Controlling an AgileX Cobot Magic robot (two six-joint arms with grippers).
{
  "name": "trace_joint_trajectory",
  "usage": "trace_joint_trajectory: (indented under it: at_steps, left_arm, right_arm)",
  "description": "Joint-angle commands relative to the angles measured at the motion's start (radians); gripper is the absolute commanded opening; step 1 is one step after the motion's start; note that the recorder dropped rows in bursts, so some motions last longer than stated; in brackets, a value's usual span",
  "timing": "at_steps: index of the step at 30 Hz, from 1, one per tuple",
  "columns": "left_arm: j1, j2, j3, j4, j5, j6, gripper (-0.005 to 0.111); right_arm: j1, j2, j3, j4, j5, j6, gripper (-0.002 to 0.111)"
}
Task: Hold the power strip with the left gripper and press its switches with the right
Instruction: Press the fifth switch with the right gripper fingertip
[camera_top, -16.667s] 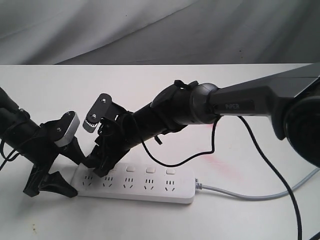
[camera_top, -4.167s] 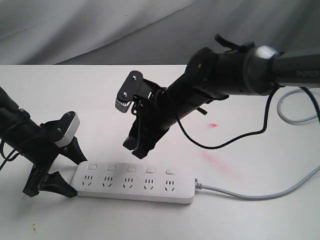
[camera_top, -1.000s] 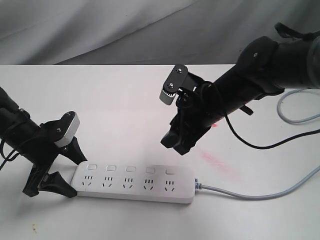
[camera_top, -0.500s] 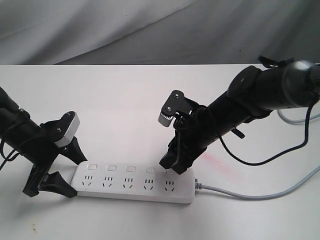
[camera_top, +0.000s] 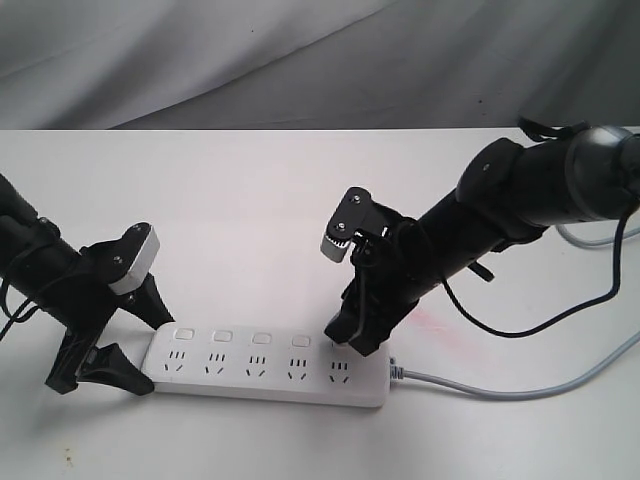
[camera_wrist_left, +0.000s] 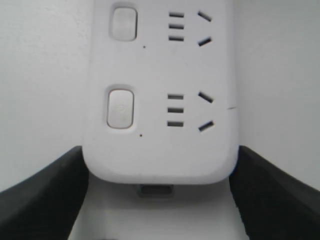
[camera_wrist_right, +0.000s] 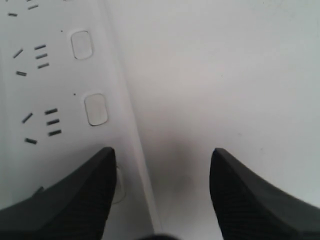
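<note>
Clamping the free end of the power strip (camera_wrist_left: 160, 75), the left gripper (camera_wrist_left: 160, 150) has one black finger against each long side of the white bar, and both fingers (camera_wrist_left: 45, 195) touch the rounded corners. In the exterior view this left gripper (camera_top: 150, 352) sits at the strip's left end, with its light grey block (camera_top: 135, 262) above and its slim black arm running off to the left.

The right gripper (camera_wrist_right: 162, 152) holds nothing and its fingers stand wide apart. One finger (camera_wrist_right: 75, 200) is over the strip's edge and partly covers a button. The other is above bare table beside the strip. In the exterior view the right gripper (camera_top: 355, 342) comes down onto the switch nearest the cord end and hides it. Whether that switch is pressed in cannot be told. Its grey screwed plate (camera_top: 345, 222) tilts up behind the fingers, and the glossy dark arm rises to the right, with a black cable (camera_top: 520, 320) looping below it.

The power strip (camera_top: 265, 365) lies flat on the white table (camera_top: 250, 200), near its front edge. Four of the switches (camera_top: 261, 338) show in a row along its far side. A thin grey cord (camera_top: 500, 388) leaves its right end. A faint red smudge (camera_top: 435, 322) marks the table just beyond the right gripper.
</note>
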Motion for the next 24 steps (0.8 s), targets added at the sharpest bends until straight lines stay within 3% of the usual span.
trace_joint_trajectory:
  at_steps: [1,24]
  left_arm:
    - [-0.006,0.008,0.005,0.051,-0.016,0.004,0.047]
    - [-0.006,0.008,0.005,0.051,-0.016,0.004,0.047]
  right_arm:
    - [-0.006,-0.003,0.021,-0.009,-0.018,-0.003,0.052]
    - [-0.006,0.072,0.021,-0.063,-0.058,0.022,0.052]
